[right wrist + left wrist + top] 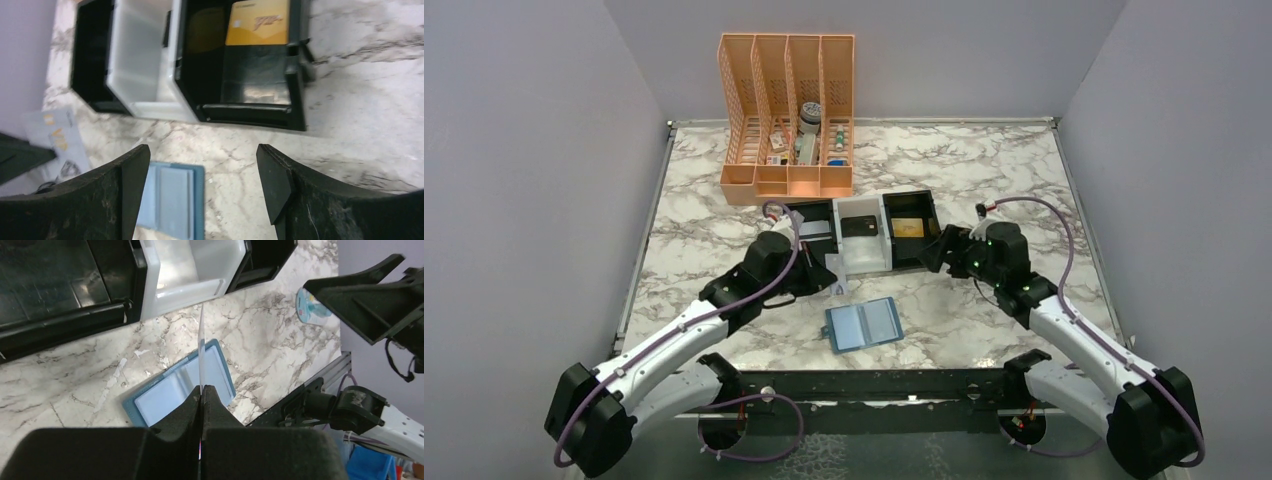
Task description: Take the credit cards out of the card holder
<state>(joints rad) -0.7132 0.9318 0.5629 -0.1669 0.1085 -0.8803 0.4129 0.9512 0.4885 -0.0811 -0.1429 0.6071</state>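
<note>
Left end effector [201, 390] clenched on a thin pale rectangular credit card [201, 347], held edge-on.
Right end effector [202, 152] released; flat light-blue bifold card holder [864, 324] lies open on marble worktop [984, 170] between the arms.

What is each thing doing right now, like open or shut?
Left tool: shut on a pale card.
Right tool: open, holding nothing.
Card holder: lying open, flat.
Gold card: lying in the right end of the tray.
Black card: lying in the tray's white middle part.
</note>
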